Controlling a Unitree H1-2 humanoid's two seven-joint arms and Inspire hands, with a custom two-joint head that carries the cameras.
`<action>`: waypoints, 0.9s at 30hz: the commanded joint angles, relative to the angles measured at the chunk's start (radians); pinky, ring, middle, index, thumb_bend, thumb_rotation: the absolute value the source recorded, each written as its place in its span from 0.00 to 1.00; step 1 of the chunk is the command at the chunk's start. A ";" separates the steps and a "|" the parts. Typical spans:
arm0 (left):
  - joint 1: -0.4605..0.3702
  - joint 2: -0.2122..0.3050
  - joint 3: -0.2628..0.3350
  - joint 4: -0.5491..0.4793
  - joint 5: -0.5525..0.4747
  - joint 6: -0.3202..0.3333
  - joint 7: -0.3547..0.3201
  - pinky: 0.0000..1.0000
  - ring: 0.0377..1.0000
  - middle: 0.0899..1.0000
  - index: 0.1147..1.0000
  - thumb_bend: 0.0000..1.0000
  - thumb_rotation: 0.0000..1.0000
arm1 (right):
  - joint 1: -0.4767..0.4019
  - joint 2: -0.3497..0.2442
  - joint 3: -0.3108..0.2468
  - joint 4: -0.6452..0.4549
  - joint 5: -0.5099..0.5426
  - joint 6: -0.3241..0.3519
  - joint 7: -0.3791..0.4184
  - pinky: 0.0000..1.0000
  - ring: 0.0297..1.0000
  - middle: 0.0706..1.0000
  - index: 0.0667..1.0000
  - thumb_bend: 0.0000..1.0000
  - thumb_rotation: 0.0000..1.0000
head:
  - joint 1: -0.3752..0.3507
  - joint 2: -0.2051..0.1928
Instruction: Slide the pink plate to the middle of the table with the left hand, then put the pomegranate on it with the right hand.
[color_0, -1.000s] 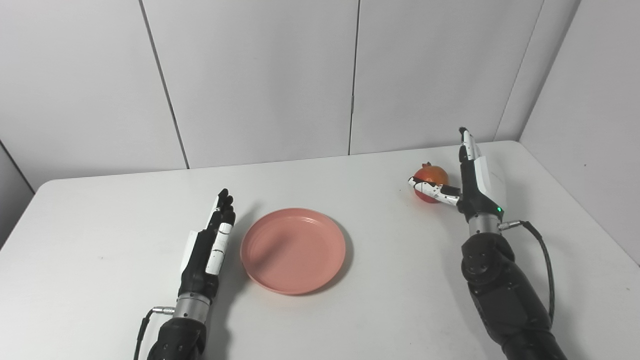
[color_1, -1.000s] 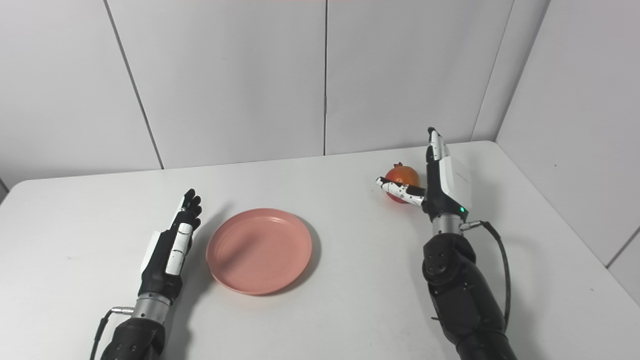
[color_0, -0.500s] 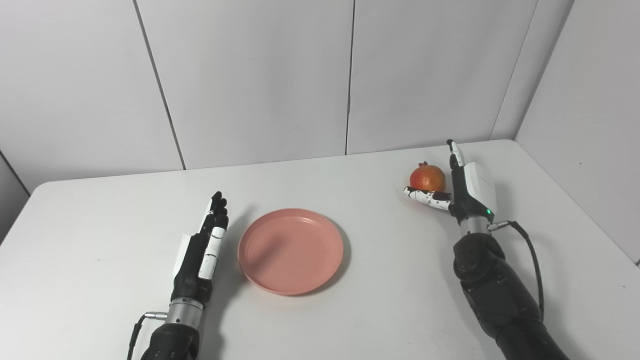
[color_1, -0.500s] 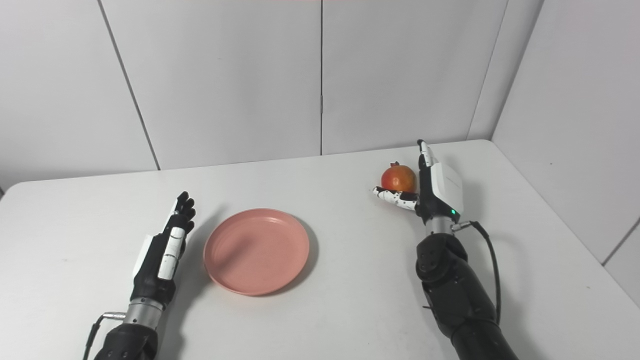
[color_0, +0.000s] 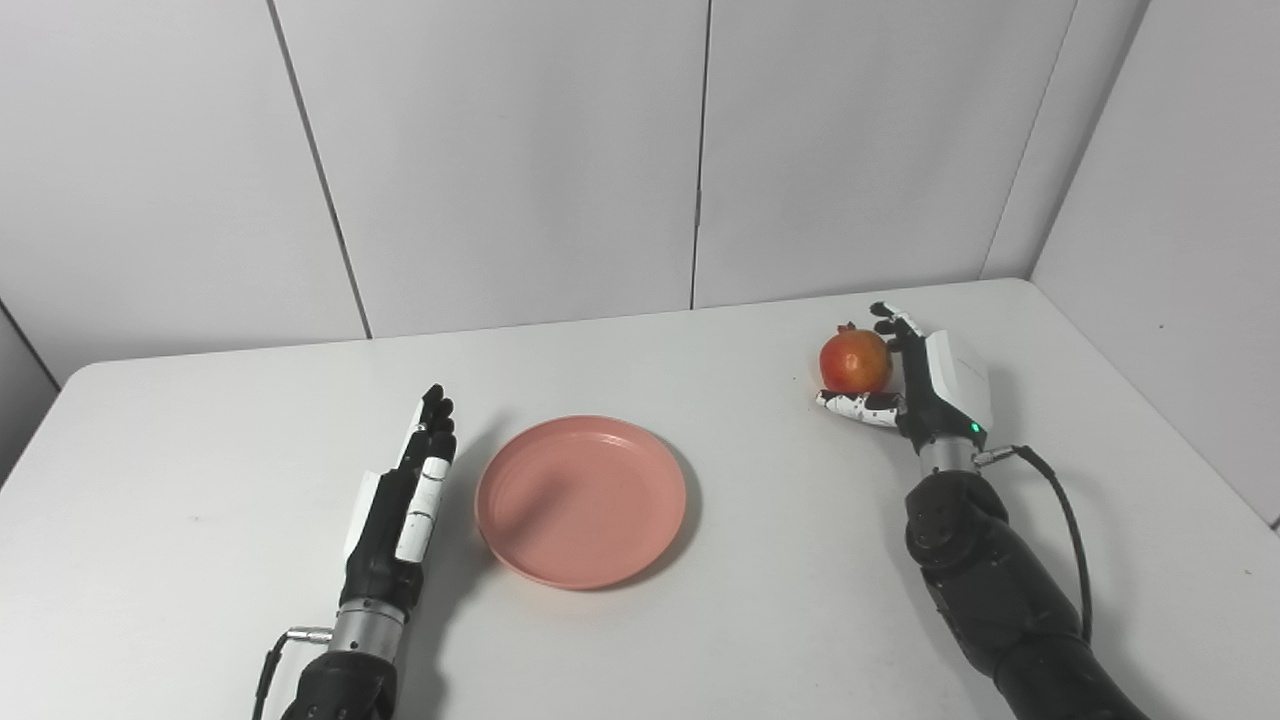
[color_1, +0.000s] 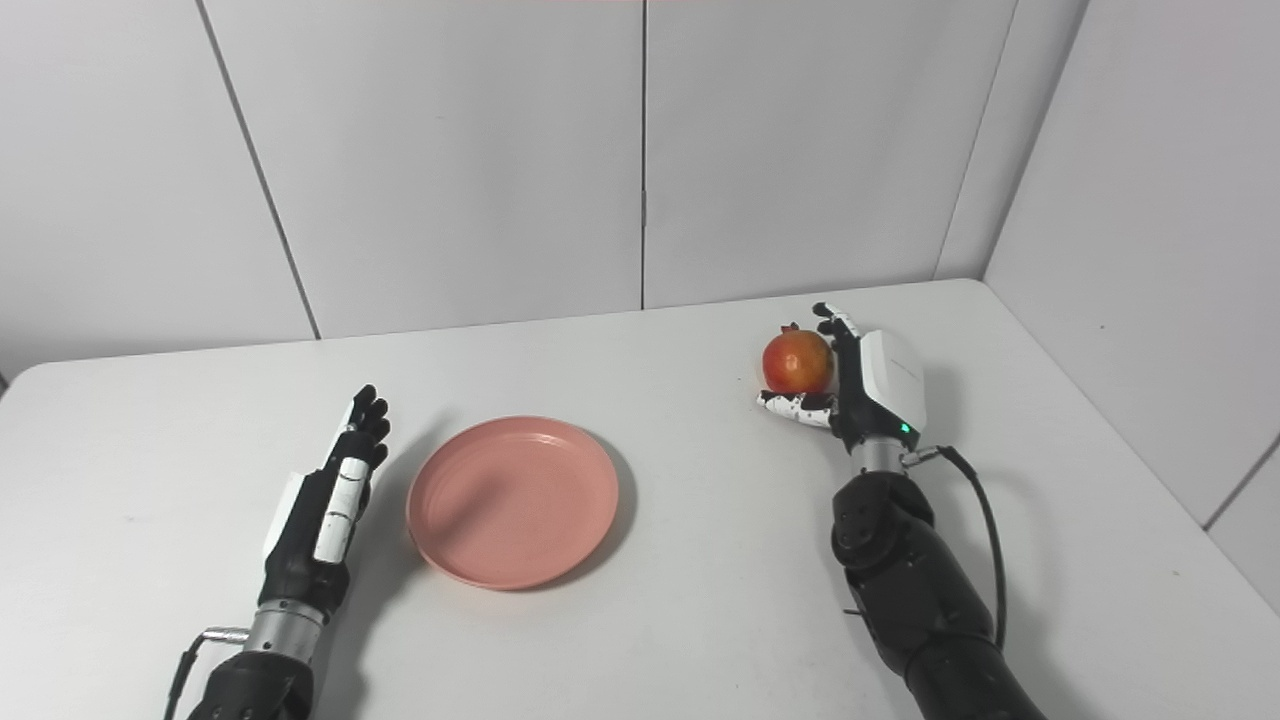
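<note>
— Pink plastic, round and shallow: what does the pink plate hold, and where does it lie?

— It holds nothing. It lies flat on the white table, near the middle and slightly left of centre.

— Where is the pomegranate?

— At the far right of the table, well apart from the plate, with its small crown pointing up. The right hand curls around it: the fingers are partly bent at its right and far-right side, and the thumb lies under its near side. Whether the fruit is clear of the table cannot be told.

— And the left hand?

— It stands on edge just left of the plate, fingers straight and held together, holding nothing. A narrow gap of table separates it from the rim.

— What else surrounds the work?

— Grey wall panels behind the table, and a black cable at the right wrist. No writing is legible.
</note>
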 joint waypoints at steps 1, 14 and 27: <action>-0.010 0.000 0.001 -0.021 0.000 -0.013 -0.001 1.00 1.00 1.00 1.00 0.67 1.00 | -0.049 -0.007 -0.001 -0.025 0.000 -0.049 -0.040 0.56 0.64 0.68 0.74 0.88 0.14 | 0.001 -0.001; -0.011 -0.003 0.005 -0.025 -0.004 -0.013 0.002 1.00 1.00 1.00 1.00 0.67 1.00 | -0.049 -0.003 0.014 -0.006 -0.044 -0.090 -0.174 0.37 0.44 0.43 0.53 0.55 0.00 | 0.007 0.007; -0.019 -0.014 0.008 -0.014 0.006 -0.010 0.010 1.00 1.00 1.00 1.00 0.67 1.00 | -0.040 -0.021 0.031 -0.020 -0.075 -0.140 -0.266 0.23 0.30 0.37 0.50 0.52 0.00 | 0.024 0.005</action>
